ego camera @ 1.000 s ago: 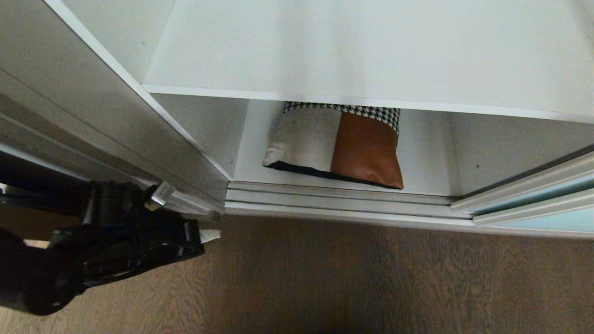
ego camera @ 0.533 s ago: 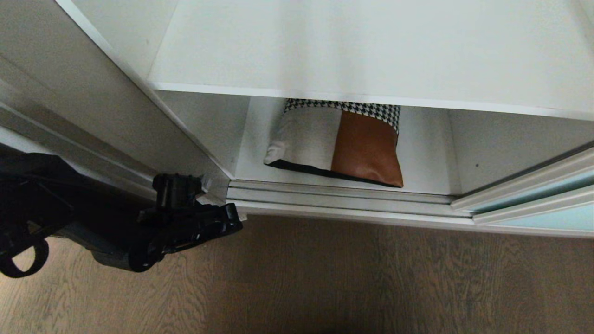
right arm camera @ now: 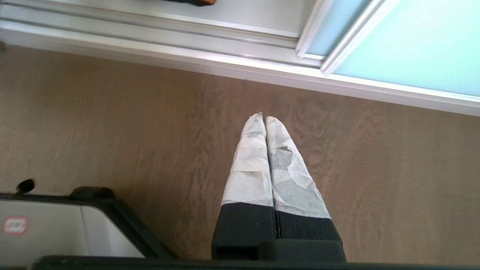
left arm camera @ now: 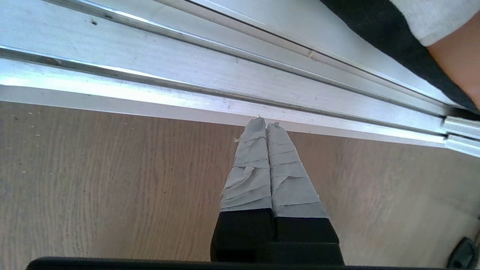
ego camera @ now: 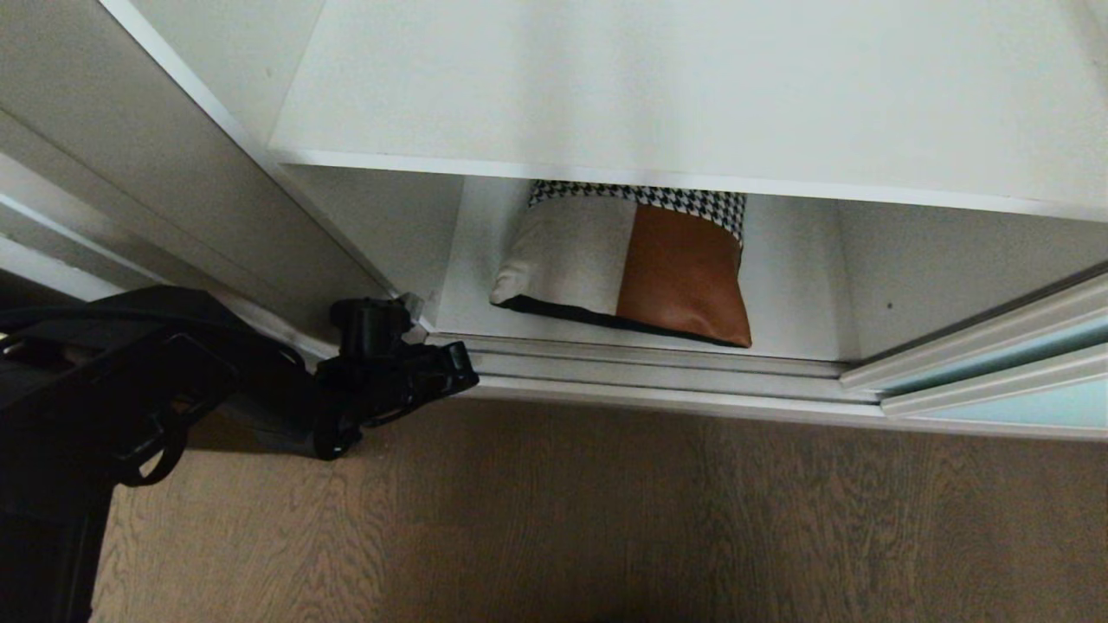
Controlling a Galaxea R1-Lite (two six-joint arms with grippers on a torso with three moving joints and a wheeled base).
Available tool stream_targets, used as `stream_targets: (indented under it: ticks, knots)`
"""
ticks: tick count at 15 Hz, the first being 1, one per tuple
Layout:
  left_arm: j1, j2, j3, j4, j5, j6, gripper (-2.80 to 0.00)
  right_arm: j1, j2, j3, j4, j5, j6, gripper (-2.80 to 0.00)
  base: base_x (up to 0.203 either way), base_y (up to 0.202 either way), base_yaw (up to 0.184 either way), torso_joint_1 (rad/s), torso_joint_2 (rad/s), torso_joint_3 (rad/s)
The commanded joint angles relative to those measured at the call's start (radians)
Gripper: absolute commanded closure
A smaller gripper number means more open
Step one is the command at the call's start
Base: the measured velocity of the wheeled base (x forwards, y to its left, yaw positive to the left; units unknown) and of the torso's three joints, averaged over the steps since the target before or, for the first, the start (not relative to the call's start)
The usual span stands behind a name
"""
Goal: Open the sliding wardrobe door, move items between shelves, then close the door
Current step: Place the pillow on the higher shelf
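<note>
The sliding wardrobe door (ego camera: 1021, 381) is pushed over to the right, so the wardrobe stands open. The cushion (ego camera: 632, 268) lies on the bottom shelf (ego camera: 796, 294) under a higher shelf (ego camera: 692, 95). The left gripper (left arm camera: 266, 125) hangs low by the door track (ego camera: 658, 368) – jaws closed, holding nothing. The right gripper (right arm camera: 262, 118) hangs over the floor (ego camera: 606, 519), jaws closed too.

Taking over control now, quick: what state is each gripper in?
Left gripper: jaws closed, holding nothing, low by the wardrobe's bottom track.
Right gripper: jaws closed, empty, over the floor.
</note>
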Motion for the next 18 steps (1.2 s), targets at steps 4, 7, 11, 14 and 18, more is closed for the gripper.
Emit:
stream_targets:
  ticks: [4, 7, 11, 14, 18]
  knots:
    - [-0.092, -0.049, 0.087, -0.042, 0.011, 0.002, 0.00, 0.001, -0.001, 0.000, 0.001, 0.000, 0.001, 0.00, 0.000, 0.000, 0.000, 0.000, 0.00, 0.000]
    - [-0.101, -0.032, 0.054, -0.030, 0.043, 0.001, 0.00, 0.001, -0.001, 0.000, -0.001, 0.000, 0.000, 0.00, 0.000, 0.000, 0.000, 0.000, 0.00, 0.000]
    - [-0.101, 0.097, -0.106, -0.005, 0.115, 0.001, -2.80, 0.001, -0.001, 0.000, -0.001, 0.000, -0.001, 0.00, 0.000, 0.000, 0.000, 0.000, 0.00, 0.000]
    - [-0.101, 0.184, -0.254, 0.025, 0.190, 0.000, -2.80, 0.001, -0.001, 0.000, 0.000, 0.000, 0.001, 0.00, 0.000, 0.000, 0.000, 0.000, 0.00, 0.000]
    - [-0.101, 0.186, -0.324, 0.017, 0.201, -0.001, -2.80, 0.001, -0.001, 0.000, -0.001, 0.000, 0.001, 0.00, 0.000, 0.000, 0.000, 0.000, 0.00, 0.000]
